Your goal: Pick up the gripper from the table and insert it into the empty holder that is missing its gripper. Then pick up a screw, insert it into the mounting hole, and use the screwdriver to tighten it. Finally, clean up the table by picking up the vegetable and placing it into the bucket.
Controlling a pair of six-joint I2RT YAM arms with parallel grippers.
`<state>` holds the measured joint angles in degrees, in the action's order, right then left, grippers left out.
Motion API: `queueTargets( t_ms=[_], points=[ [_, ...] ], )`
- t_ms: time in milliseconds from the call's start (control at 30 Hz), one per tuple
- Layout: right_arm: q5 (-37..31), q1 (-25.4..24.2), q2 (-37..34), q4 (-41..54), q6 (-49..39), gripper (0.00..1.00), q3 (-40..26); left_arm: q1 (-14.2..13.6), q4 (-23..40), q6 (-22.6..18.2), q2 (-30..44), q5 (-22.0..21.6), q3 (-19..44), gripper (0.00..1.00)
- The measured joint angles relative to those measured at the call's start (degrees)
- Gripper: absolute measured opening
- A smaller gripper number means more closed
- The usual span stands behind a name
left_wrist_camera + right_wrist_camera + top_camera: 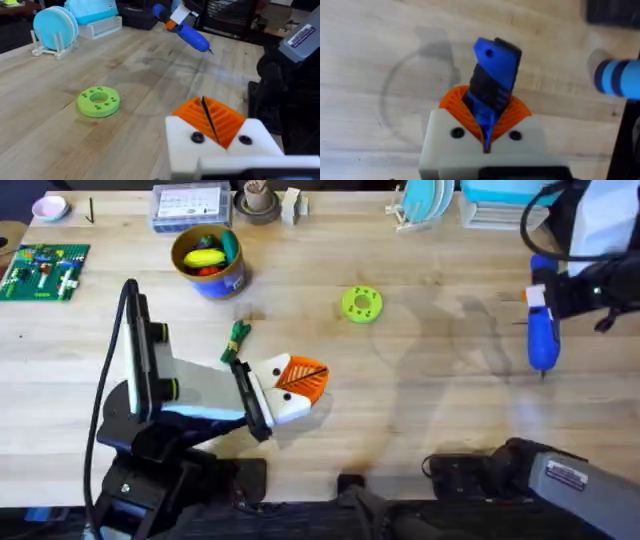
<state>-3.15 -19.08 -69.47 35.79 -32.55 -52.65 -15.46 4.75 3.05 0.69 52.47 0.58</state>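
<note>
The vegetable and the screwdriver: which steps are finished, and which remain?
Cleanup is not done: the vegetable lies on the table, outside the bucket. In hand: the right pincer is shut on the screwdriver, held above the table. Whether the screw is tightened cannot be told.

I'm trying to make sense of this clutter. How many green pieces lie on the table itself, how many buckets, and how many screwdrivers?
Green pieces: 3 (disc, vegetable, board)
Buckets: 1 (bucket)
Screwdrivers: 1 (screwdriver, held in the right gripper)
Total: 5
</note>
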Motion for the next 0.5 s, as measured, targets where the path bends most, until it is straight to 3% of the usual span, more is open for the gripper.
queueTargets(
  t_ms=[233, 500],
  points=[
    [0.5, 6.1, 2.1, -0.6, 3.9, 0.021, -4.6, 0.0, 0.0, 0.0, 0.0, 0.0, 0.0, 0.01],
    [13.0, 12.9, 4.5, -11.7, 15.1, 0.02, -4.9, 0.0, 0.0, 0.0, 0.0, 0.0, 0.0, 0.01]
  ],
)
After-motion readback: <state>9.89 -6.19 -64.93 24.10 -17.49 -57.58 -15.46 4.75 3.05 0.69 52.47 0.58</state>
